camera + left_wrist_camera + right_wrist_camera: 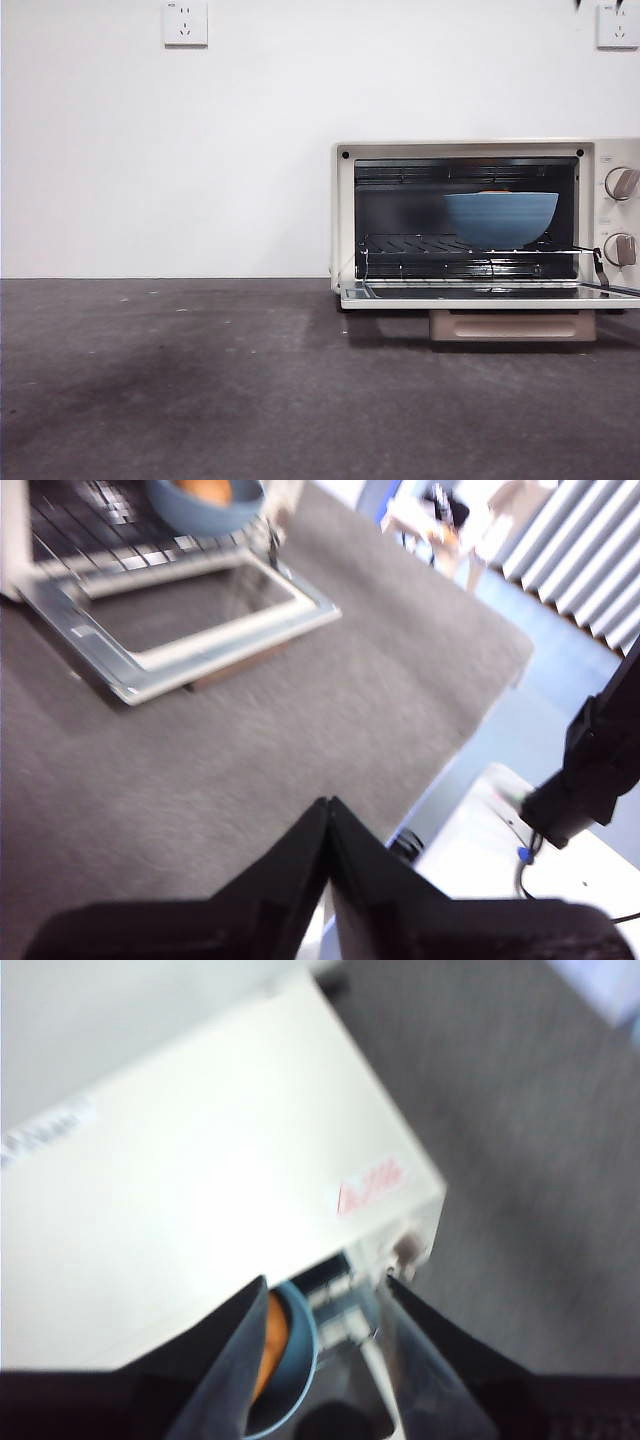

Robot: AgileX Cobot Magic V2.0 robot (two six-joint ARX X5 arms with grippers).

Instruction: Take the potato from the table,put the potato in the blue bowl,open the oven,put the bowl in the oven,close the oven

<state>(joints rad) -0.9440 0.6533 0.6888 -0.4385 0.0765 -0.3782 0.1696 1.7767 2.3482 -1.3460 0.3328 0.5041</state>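
The oven [345, 210] stands at the right of the table [200, 380] with its door [480, 294] folded down flat. On the wire rack inside sits the blue bowl [500, 218], and only a sliver of the potato [495, 191] shows over its rim. In the left wrist view, the potato [207, 489] lies in the bowl [200, 515]. My left gripper [328, 805] is shut and empty, well back from the oven door [200, 665]. My right gripper [327, 1282] hangs open above the oven's top [200, 1160], with the bowl [300, 1340] and potato [274, 1345] seen between its jaws.
Two wall sockets [185, 22] [617, 25] sit on the white wall behind. The door's tan handle [512, 325] hangs below the lowered door. The table's edge [450, 770] is near the left gripper, with a black arm part [590, 770] beyond it.
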